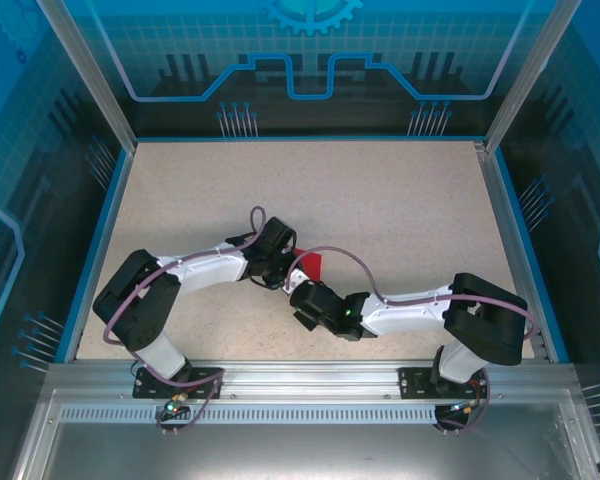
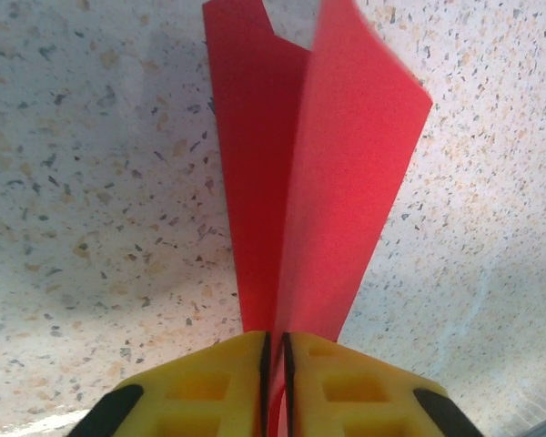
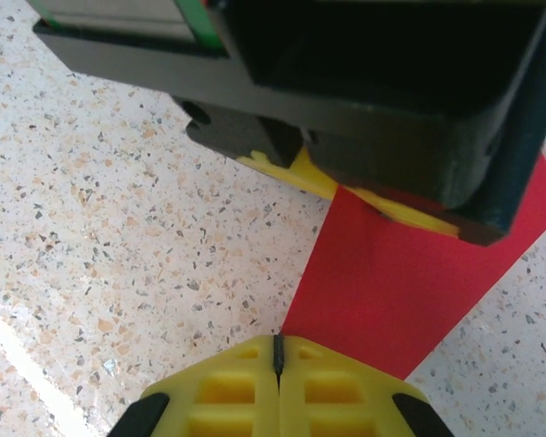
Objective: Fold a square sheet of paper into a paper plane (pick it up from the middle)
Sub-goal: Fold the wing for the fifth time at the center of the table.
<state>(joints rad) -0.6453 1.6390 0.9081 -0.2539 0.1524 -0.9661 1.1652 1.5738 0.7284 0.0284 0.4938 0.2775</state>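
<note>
Left jaws on paper (image 2: 318, 182), lengthwise ahead.

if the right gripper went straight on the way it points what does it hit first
The thin bright red sheet of paper, right at the right gripper's shut tips. Just beyond sits the black-bodied, yellow-fingered left gripper, clamped on that paper; the gap is hard to judge.

black and white arms (image 1: 195, 268), purple cables (image 1: 332, 250), yellow honeycombed claw fingers (image 2: 209, 387).
</note>
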